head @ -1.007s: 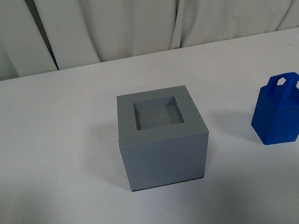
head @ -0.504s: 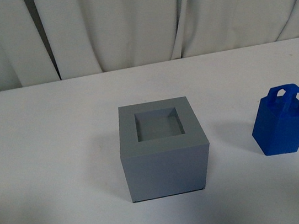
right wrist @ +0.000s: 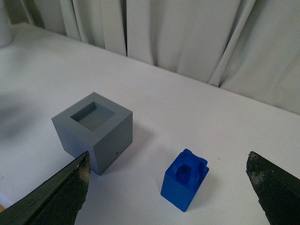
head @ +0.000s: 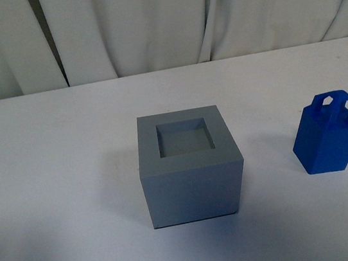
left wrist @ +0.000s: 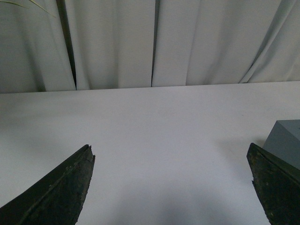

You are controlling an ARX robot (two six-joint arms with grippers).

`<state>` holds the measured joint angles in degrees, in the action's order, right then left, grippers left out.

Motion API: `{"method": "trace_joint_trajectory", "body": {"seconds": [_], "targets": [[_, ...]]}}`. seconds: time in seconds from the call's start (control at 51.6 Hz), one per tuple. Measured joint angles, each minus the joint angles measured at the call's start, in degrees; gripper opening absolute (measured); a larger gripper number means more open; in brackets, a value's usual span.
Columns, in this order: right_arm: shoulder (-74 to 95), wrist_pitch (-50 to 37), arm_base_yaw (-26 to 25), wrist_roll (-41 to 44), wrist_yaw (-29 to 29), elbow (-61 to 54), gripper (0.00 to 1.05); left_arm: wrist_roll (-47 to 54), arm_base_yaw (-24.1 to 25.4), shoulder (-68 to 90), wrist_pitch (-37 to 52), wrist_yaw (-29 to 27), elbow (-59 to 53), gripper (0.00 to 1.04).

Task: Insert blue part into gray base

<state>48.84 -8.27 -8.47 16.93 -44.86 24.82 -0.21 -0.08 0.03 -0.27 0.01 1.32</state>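
Observation:
The gray base [head: 189,165] is a cube with an empty square recess on top, standing mid-table. The blue part [head: 327,134] stands upright to its right, handle loop up, a clear gap between them. No arm shows in the front view. In the right wrist view the blue part [right wrist: 184,180] lies below and between the wide-apart fingers of my open right gripper [right wrist: 168,180], untouched, with the gray base [right wrist: 93,130] beside it. My left gripper [left wrist: 171,183] is open over bare table, and a corner of the gray base [left wrist: 284,142] shows beside one finger.
The objects rest on a white table [head: 52,186]. White curtains [head: 146,24] hang along the table's far edge.
The front view has shifted slightly, so the base and blue part sit a little differently in the picture. Neither object has moved on the table.

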Motion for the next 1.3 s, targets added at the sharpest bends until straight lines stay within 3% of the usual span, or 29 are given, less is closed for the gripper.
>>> {"method": "trace_joint_trajectory", "body": {"seconds": [0.232, 0.407, 0.736, 0.91, 1.298], "targets": [[17.68, 18.93, 5.95, 15.69, 4.55, 18.51, 0.97, 0.00, 0.00, 0.00, 0.00, 0.00, 0.00, 0.99], [31.54, 38.27, 9.60, 33.09, 8.85, 36.57, 0.97, 0.00, 0.00, 0.00, 0.00, 0.00, 0.00, 0.99], [48.50, 59.28, 12.72, 55.63, 21.00, 54.25, 0.97, 0.00, 0.00, 0.00, 0.00, -0.02, 0.00, 0.99], [55.17, 67.01, 13.55, 61.07, 24.35, 60.08, 0.97, 0.00, 0.00, 0.00, 0.00, 0.00, 0.00, 0.99], [63.17, 67.60, 15.93, 62.31, 29.68, 65.66, 0.97, 0.00, 0.00, 0.00, 0.00, 0.00, 0.00, 0.99]]}}
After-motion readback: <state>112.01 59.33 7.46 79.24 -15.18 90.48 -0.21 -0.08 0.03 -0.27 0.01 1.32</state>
